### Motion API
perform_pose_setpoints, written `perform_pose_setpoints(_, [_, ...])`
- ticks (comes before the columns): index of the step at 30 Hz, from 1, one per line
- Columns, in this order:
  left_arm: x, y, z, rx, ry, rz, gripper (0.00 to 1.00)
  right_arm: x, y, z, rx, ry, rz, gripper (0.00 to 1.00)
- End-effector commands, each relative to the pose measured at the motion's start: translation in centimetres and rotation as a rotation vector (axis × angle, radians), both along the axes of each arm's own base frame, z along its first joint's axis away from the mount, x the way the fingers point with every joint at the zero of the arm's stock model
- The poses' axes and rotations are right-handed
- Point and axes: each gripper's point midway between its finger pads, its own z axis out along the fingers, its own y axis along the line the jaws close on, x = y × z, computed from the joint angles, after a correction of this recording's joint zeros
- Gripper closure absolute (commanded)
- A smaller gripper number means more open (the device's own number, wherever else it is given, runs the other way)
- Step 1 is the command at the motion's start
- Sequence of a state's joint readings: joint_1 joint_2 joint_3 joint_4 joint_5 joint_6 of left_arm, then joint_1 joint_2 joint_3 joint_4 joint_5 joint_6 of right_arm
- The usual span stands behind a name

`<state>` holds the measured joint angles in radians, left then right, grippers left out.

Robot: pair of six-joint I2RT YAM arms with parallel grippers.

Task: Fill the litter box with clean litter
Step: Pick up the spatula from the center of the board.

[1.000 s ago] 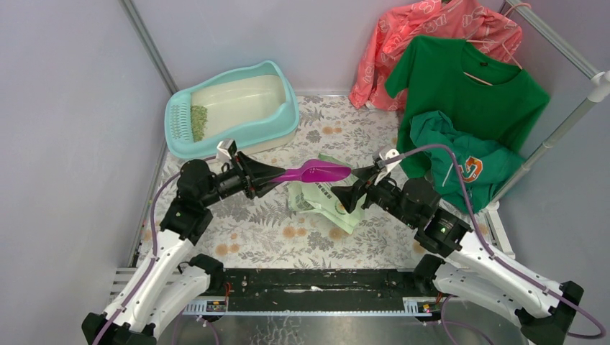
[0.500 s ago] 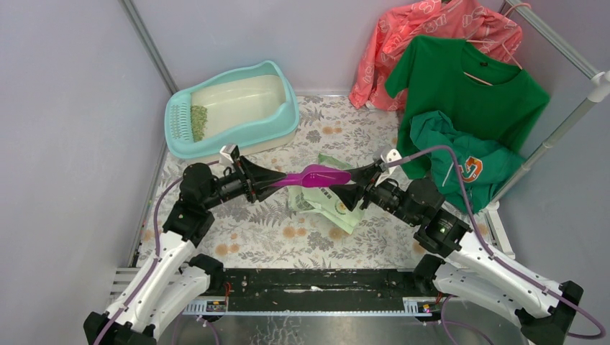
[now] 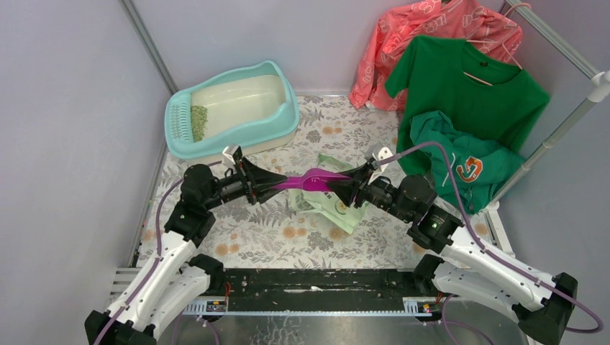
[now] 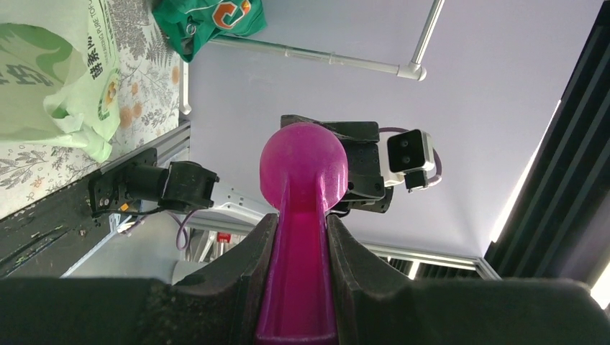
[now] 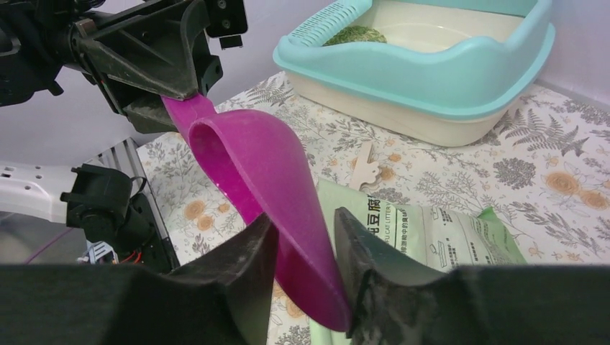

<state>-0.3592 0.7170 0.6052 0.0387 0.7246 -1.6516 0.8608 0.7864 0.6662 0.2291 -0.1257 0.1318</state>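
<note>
The turquoise-rimmed litter box (image 3: pixel 290 115) stands at the back left. A small patch of green litter (image 3: pixel 198 121) lies by its grate, also seen as litter (image 5: pixel 352 34) in the litter box (image 5: pixel 431 68) from the right wrist. A purple scoop (image 3: pixel 311 180) hangs level above the table between both arms. My left gripper (image 3: pixel 277 183) is shut on its handle, with the scoop (image 4: pixel 302 165) running out from the left gripper (image 4: pixel 302 223). My right gripper (image 3: pixel 338 185) is closed round the front of the bowl; the scoop (image 5: pixel 252 158) sits between the right gripper (image 5: pixel 306 223) fingers.
A light green printed litter bag (image 3: pixel 334 208) lies flat under the scoop, also seen as the bag (image 5: pixel 431 223). Green shirts (image 3: pixel 460 79) and a pink garment (image 3: pixel 431 29) hang on a white rack (image 3: pixel 561 129) at the right. Grey walls enclose the table.
My right gripper has moved left and now has the scoop's bowl between its fingers. The left gripper has shifted slightly down and right with the handle still held.
</note>
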Motion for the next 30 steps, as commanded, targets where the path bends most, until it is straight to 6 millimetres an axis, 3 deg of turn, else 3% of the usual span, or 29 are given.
perform_pose_setpoints(1, [-0.8,0.0,0.7,-0.031,-0.065,-0.036,0.94,-0.5,-0.1,4.7,0.108,-0.091,0.021,0.63])
perform_pose_setpoints(7, [-0.7,-0.1,0.6,-0.025,-0.098,-0.041,0.47,-0.7,0.5,4.7,0.098,-0.068,0.051,1.00])
perform_pose_setpoints(12, [-0.1,-0.3,0.7,0.061,-0.195,-0.044,0.24,-0.9,0.6,4.7,0.063,0.028,0.056,1.00])
perform_pose_setpoints(15, [0.6,0.1,2.0,0.186,-0.333,-0.018,0.17,-1.3,0.3,5.1,0.001,0.119,0.055,1.00])
perform_pose_setpoints(19, [1.1,2.4,3.3,0.431,-0.525,0.087,0.13,-2.2,-0.4,5.6,-0.068,0.276,0.067,1.00])
perform_pose_setpoints(21, [0.3,3.4,4.2,0.466,-0.594,0.126,0.11,-2.8,-0.9,6.1,-0.074,0.359,0.079,1.00])
perform_pose_setpoints(22, [-0.1,3.6,4.3,0.469,-0.617,0.132,0.06,-2.9,-1.1,6.3,-0.063,0.415,0.083,1.00])
perform_pose_setpoints(25, [-0.9,4.1,3.7,0.476,-0.645,0.145,0.01,-3.8,-1.1,7.1,-0.014,0.591,0.199,1.00])
perform_pose_setpoints(30, [-1.5,5.6,2.2,0.519,-0.677,0.223,0.01,-2.1,-2.4,8.0,0.158,0.802,0.388,1.00])
